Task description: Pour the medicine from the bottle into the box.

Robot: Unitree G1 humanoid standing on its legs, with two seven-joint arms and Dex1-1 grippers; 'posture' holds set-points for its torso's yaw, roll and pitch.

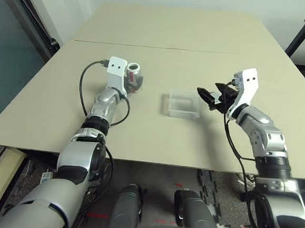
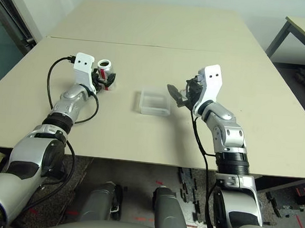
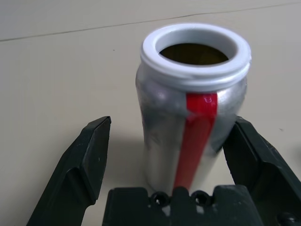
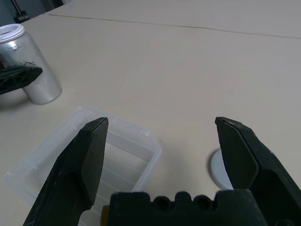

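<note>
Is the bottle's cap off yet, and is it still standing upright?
Cap off, upright: the bottle stands on the table with its white mouth open. Contents: cannot tell.

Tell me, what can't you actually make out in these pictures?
- Inside the bottle: the left wrist view shows a dark mouth, contents unseen.
- Whether the left hand touches the bottle: one finger lies close beside it, contact unclear.
- The round cap: right wrist view, mostly hidden behind a finger of the right hand.
- The box: too small in the head views to tell whether anything is inside.
</note>
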